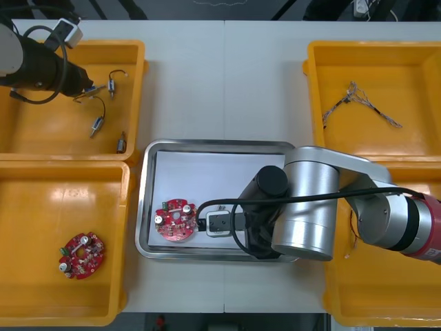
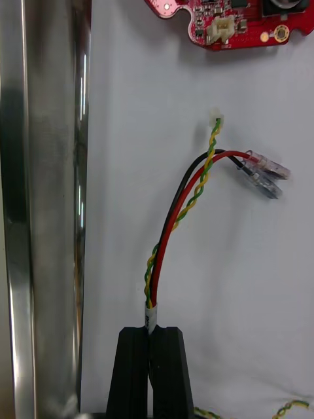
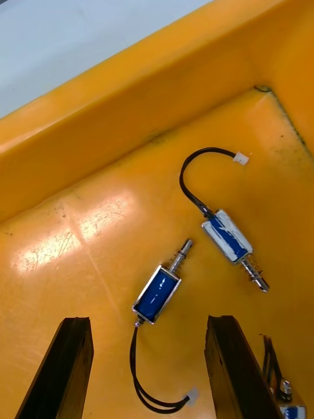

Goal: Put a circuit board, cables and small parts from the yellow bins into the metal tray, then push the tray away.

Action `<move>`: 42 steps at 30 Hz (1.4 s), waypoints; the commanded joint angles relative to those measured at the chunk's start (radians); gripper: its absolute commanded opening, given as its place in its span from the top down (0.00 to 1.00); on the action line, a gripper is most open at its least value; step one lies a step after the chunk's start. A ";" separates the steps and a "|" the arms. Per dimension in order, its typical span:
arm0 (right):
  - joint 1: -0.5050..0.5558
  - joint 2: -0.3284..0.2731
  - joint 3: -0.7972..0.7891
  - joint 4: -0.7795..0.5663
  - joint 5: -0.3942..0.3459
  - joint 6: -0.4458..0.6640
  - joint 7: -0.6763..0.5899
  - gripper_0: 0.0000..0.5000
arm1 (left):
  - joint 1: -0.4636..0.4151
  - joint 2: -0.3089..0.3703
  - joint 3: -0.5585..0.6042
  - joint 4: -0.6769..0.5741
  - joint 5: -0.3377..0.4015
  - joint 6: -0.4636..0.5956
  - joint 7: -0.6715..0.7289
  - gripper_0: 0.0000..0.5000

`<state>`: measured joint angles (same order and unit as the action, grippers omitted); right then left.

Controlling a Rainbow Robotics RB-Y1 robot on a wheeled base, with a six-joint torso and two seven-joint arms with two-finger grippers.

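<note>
Closest up, the right gripper (image 2: 154,332) has its black fingers pressed tight on a cable bundle (image 2: 175,216) — a red wire, a black one and a twisted yellow-green pair, taped white where the pads grip. Its wrist view shows the wires arching over the white floor of the metal tray (image 2: 39,196), ending in clear sleeves and a tiny white plug, just short of the lobed edge of the round red circuit board (image 2: 222,23). From above, that arm's fat silver elbow hides the wires, though the board lies plain in the tray's left half. The tray's wall is mirror-bright steel with rounded corners.

Over the far-left yellow bin (image 1: 134,69), the left gripper (image 3: 149,324) hangs with fingers spread wide above two small metal parts (image 3: 157,294) — blue-wrapped blocks with springy pins and thin black leads, lying on glossy, scuffed plastic. From above they are mere specks. A second board (image 1: 83,255) sits in the near-left bin (image 1: 41,310), thin tangled cables (image 1: 358,103) in the far-right bin (image 1: 413,55)
</note>
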<state>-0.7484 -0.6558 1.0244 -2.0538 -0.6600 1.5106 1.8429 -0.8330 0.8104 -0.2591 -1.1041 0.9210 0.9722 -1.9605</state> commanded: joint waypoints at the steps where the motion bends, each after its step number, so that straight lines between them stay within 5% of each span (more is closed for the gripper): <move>1: -0.009 0.038 0.005 0.011 0.020 -0.029 -0.010 0.97 | -0.049 0.006 -0.009 0.029 0.013 -0.044 -0.012 0.00; 4: -0.011 0.042 0.005 0.011 0.040 -0.027 -0.010 0.86 | -0.048 -0.005 -0.009 0.050 0.013 -0.067 -0.028 0.00; 6: -0.011 0.042 0.005 0.009 0.048 -0.029 -0.010 0.68 | -0.048 -0.014 -0.009 0.064 0.016 -0.083 -0.035 0.00; 10: -0.011 0.042 0.003 0.004 0.059 -0.027 -0.013 0.00 | -0.048 -0.037 -0.009 0.104 0.036 -0.116 -0.047 0.00; 32: -0.009 0.021 -0.116 -0.075 0.040 0.020 -0.025 0.00 | -0.048 -0.102 -0.011 0.198 0.045 -0.193 -0.124 0.00; 37: -0.011 0.022 -0.185 -0.109 0.049 0.105 -0.025 0.00 | -0.049 -0.102 -0.097 0.240 0.124 -0.305 -0.133 0.00; 42: -0.011 0.021 -0.279 -0.127 -0.015 0.197 -0.027 0.00 | -0.048 -0.102 -0.098 0.244 0.136 -0.308 -0.143 0.00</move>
<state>-0.7484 -0.6334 0.8290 -2.1403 -0.6333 1.6743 1.8397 -0.8466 0.7153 -0.3358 -0.8658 1.0473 0.6661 -1.9613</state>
